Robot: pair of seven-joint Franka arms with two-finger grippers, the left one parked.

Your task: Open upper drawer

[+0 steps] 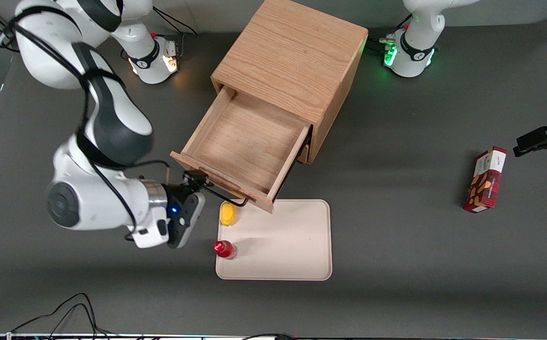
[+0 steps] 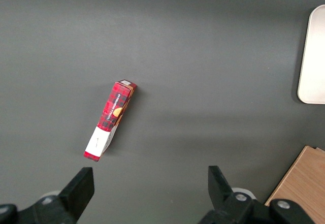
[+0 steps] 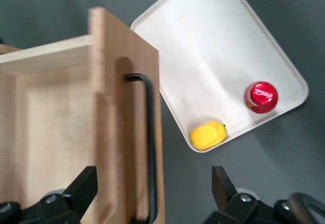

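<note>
The upper drawer of the oak cabinet stands pulled far out, its bare wooden inside showing. Its black wire handle runs along the drawer front nearest the front camera. My right gripper is at the handle's end toward the working arm's side. In the right wrist view the gripper is open, its fingers wide apart on either side of the drawer front and handle, not closed on them. The lower drawer is hidden under the upper one.
A cream tray lies in front of the open drawer, holding a yellow object and a red-capped bottle; both also show in the right wrist view. A red box lies toward the parked arm's end.
</note>
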